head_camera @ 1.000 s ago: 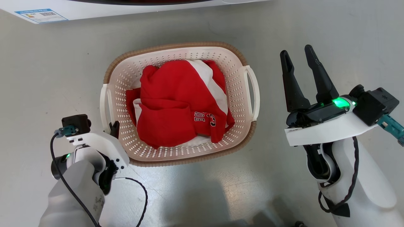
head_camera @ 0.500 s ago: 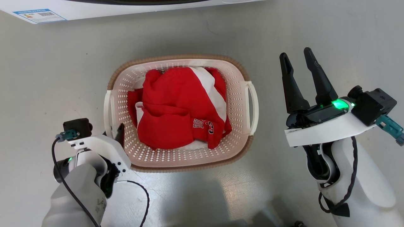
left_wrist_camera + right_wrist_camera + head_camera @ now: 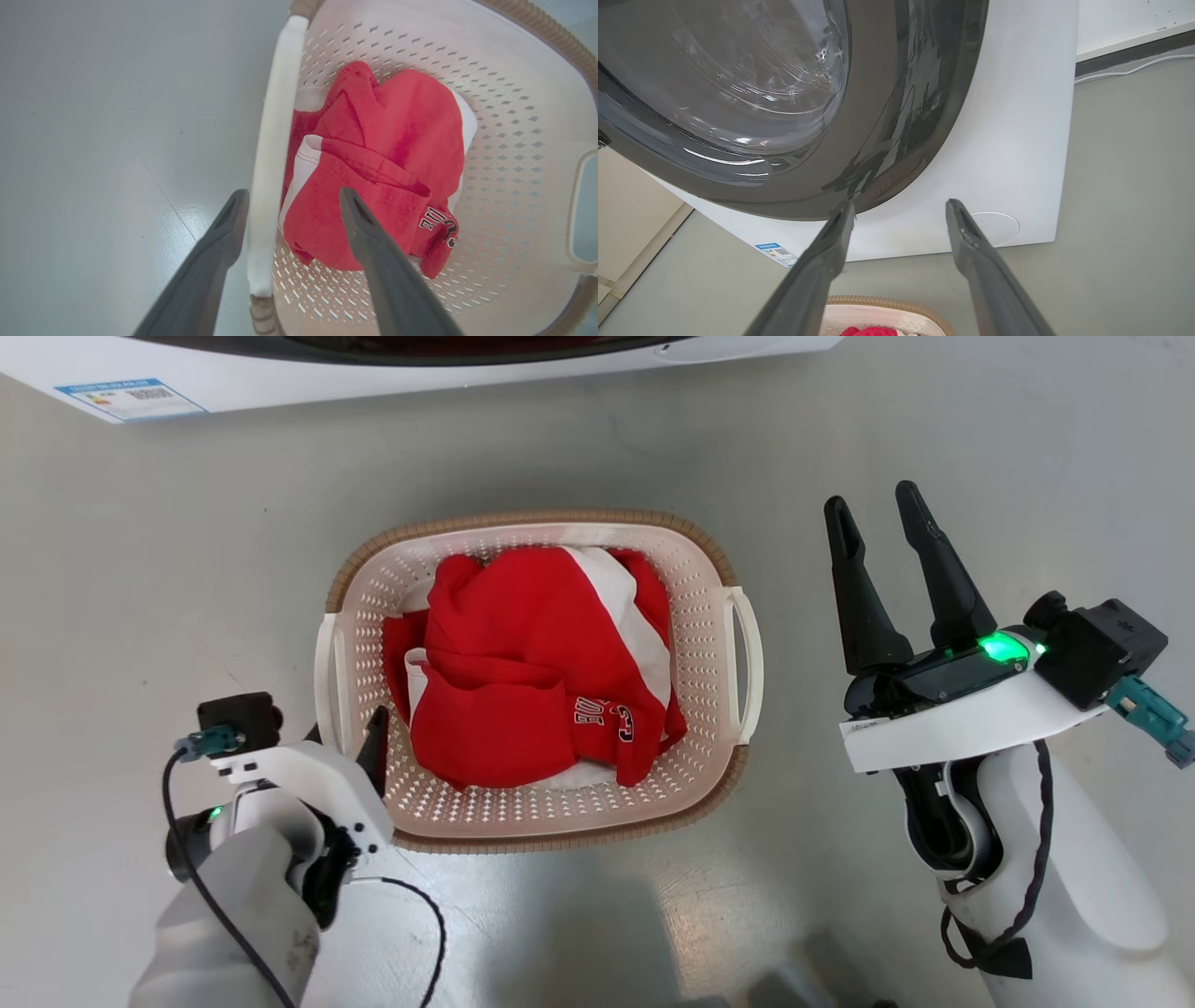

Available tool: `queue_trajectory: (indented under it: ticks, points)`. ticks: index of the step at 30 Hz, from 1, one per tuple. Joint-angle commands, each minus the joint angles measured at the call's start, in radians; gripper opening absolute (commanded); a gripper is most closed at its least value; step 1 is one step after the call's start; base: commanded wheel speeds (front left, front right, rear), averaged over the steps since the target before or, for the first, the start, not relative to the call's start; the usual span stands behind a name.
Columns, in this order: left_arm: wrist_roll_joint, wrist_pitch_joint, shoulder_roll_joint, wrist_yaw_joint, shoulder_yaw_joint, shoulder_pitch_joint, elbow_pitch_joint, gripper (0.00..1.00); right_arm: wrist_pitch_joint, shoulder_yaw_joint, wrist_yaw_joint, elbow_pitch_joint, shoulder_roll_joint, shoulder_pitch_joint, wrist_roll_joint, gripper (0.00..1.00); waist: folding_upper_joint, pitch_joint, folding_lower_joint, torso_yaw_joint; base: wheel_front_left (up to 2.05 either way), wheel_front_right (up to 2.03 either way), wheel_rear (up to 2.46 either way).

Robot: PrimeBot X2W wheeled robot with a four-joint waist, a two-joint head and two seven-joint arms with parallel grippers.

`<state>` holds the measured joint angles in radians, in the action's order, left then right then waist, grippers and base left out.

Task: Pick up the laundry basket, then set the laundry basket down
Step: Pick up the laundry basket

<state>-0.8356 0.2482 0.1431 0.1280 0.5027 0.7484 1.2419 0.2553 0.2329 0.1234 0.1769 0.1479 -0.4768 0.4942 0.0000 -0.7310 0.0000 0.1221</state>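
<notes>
Cream perforated plastic laundry basket (image 3: 560,519), brown woven rim, on grey floor (image 3: 140,579). Left gripper (image 3: 293,193) jaws spread astride white loop handle (image 3: 273,140); right gripper (image 3: 870,497) spread, well clear. Likely just released: basket set down, withdraw from handle.

The right gripper (image 3: 901,204) has its fingers (image 3: 817,261) spread apart with nothing between them, pointing at the white washer (image 3: 1008,140) below its dark glass door (image 3: 784,93). A blue label (image 3: 777,252) is stuck low on the washer. At the bottom edge, the basket (image 3: 887,302) with red cloth (image 3: 873,331) stands on the grey floor (image 3: 1120,210).
</notes>
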Motion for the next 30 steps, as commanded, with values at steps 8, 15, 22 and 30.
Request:
queue_trajectory:
  ticks: [8,15,22,30]
  points:
    - [0.015,0.013,0.067,0.003,-0.045,-0.025,-0.032,1.0,0.006,0.016,0.007,-0.003,-0.009,0.022,0.012,1.0,0.0,0.058,0.0,0.001,0.0,0.0,0.0]
    - [0.049,0.013,0.085,0.003,-0.07,-0.065,-0.102,1.0,0.006,0.011,0.007,0.012,-0.017,0.039,0.016,1.0,0.0,0.135,0.0,-0.005,0.0,0.0,0.0]
    - [0.13,0.013,0.103,0.002,-0.15,-0.105,-0.231,1.0,0.006,-0.002,0.007,0.026,-0.017,0.07,0.017,1.0,0.0,0.24,0.0,-0.018,0.0,0.0,0.0]
    - [0.237,0.013,0.087,0.002,-0.24,-0.187,-0.378,1.0,0.006,-0.04,0.007,0.041,-0.014,0.118,0.017,1.0,0.0,0.366,0.0,-0.031,0.0,0.0,0.0]
